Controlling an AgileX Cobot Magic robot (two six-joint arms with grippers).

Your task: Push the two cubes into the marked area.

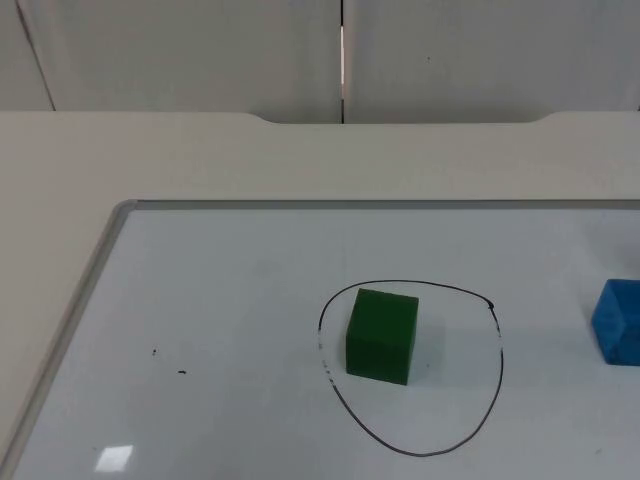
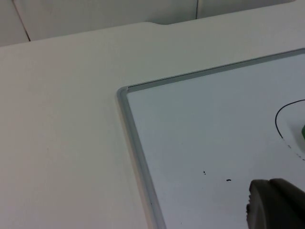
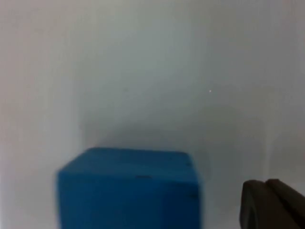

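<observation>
Already inside the ring (image 1: 412, 368), toward its left: green cube (image 1: 381, 336), so half done by the look of it. Well right of the ring, at the top view's right edge: blue cube (image 1: 618, 322), not yet in. Close behind it, right gripper (image 3: 272, 205), likely set to shove it leftward. Well short of the board's far-left corner, left gripper (image 2: 274, 202), waiting. Both grippers closed. No readable writing, only stray ink specks.
</observation>
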